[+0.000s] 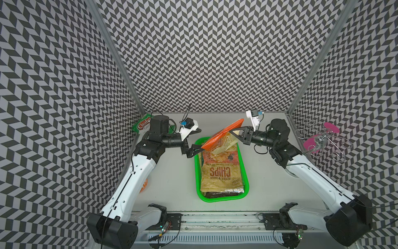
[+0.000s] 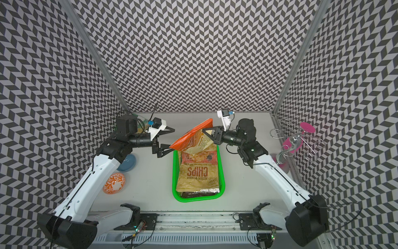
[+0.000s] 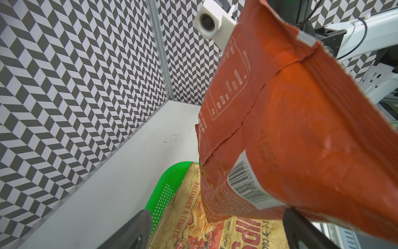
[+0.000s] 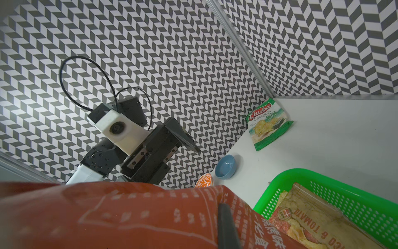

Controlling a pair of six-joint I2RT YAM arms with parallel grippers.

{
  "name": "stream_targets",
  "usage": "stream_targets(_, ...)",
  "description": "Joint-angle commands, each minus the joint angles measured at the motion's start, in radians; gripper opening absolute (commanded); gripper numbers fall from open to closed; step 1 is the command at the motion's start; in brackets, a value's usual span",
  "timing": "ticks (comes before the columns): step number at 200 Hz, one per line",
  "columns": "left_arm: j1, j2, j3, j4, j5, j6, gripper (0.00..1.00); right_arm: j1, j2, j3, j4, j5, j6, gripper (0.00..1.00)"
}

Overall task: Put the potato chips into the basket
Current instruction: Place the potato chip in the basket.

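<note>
Right fingers (image 1: 244, 132) pinch the orange bag (image 1: 217, 138) tilted over the far end of the basket (image 1: 215, 199), left fingers (image 1: 195, 147) open around its lower corner; released now, it may snag there or slide outside.

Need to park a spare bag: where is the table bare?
Bare: between basket and right arm; the near strip before the basket. Crowded: the basket's far end under the orange bag; left side, by blue bowl and orange bowl.

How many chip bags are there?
4: an orange bag held above the far end of the basket, a tan CHIPS bag topping it, a dark bag beneath, a Chuba bag in the far left corner. Others may hide underneath.
</note>
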Motion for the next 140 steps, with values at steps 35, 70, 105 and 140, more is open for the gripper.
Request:
stream_targets(35, -0.008, -0.025, 0.003, -0.057, 0.020, 0.114, 0.99, 0.007, 0.010, 0.069, 0.068, 0.024, 0.020, 0.00)
stream_targets(70, -0.012, -0.016, 0.002, -0.003, 0.038, 0.061, 0.99, 0.011, 0.013, 0.061, 0.087, -0.005, 0.031, 0.00)
stream_targets(105, -0.027, 0.025, 0.008, 0.109, 0.032, -0.057, 0.99, 0.021, 0.010, 0.049, 0.106, -0.032, 0.041, 0.00)
stream_targets(140, -0.036, 0.081, 0.062, 0.103, 0.097, -0.090, 0.97, 0.023, -0.011, 0.051, 0.081, -0.035, 0.024, 0.00)
